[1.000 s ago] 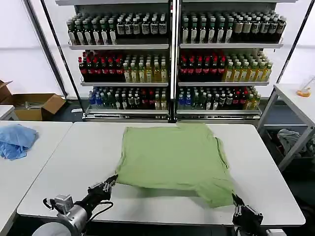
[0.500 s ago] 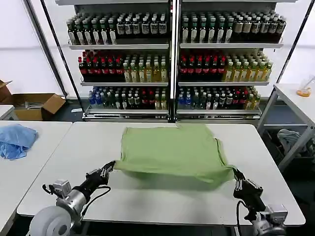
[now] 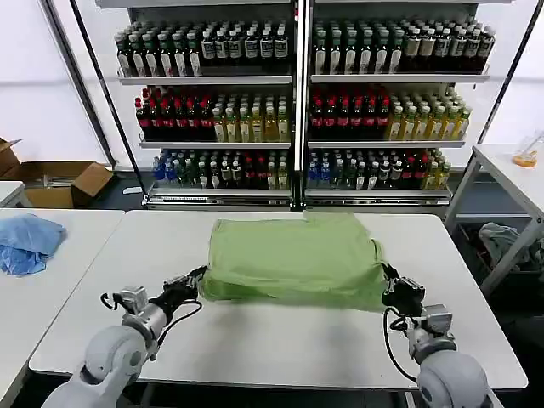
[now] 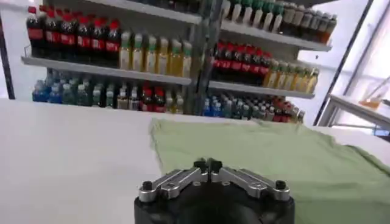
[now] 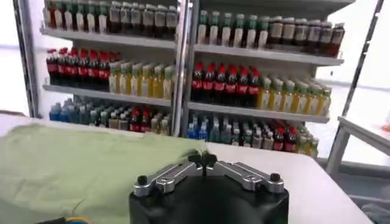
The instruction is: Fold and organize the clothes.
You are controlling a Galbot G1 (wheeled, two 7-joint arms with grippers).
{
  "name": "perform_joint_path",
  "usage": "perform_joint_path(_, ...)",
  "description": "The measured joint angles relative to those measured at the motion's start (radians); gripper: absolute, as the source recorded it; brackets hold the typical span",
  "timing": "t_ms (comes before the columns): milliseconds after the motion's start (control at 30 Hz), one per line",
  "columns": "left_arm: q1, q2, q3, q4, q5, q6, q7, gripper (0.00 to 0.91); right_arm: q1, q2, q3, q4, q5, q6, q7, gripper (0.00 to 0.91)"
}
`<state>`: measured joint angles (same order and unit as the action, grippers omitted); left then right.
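Since the earlier frames, the near hem of the light green shirt (image 3: 293,259) has been carried away from the robot and laid back over the garment, and both arms have reached further forward across the white tabletop (image 3: 280,340).

Behind the tabletop stands a tall shelf unit (image 3: 297,102) packed with rows of drink bottles; their labels are too small to read, and no other brand or writing can be made out.

The shirt lies near the middle of the tabletop as a wide, shallow rectangle with a doubled front edge. It appears to be folded once, crosswise, though the exact layering is hard to judge from above. The sleeves and side folds look undone, so most of the folding is judged to remain. A crumpled blue cloth (image 3: 25,240) sits on a separate table to the robot's left.

At the shirt's left front corner, the left tool (image 3: 194,279) is clamped on the fabric. At the right front corner, the right tool (image 3: 389,289) pinches the fabric too. In both wrist views the fingertips meet, with green cloth spread beyond them.
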<state>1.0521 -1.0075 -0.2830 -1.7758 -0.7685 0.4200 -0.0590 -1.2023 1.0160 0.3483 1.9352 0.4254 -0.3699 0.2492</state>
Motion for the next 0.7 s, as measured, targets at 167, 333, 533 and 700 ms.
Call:
perform_joint_path(167,-0.031,-0.025,0.017,0.057,0.013,-0.009,-0.006,0.02,0.04,0.012,-0.024,-0.05,-0.017,-0.003,-0.001,0.0)
perform_joint_path(333,-0.04,-0.044,0.028,0.086,0.023,-0.013,-0.006,0.907,0.064,0.015,-0.045,-0.085,-0.033,-0.011,-0.012,0.907)
perform_joint_path(533,-0.043,-0.061,0.036,0.094,0.036,-0.013,0.015,0.907,0.068,0.019,-0.055,-0.099,-0.048,-0.013,-0.031,0.907)
perform_joint_path(700,-0.033,-0.065,0.025,0.088,0.037,-0.018,0.016,0.907,0.042,0.013,-0.036,-0.082,-0.032,0.002,-0.041,0.907)
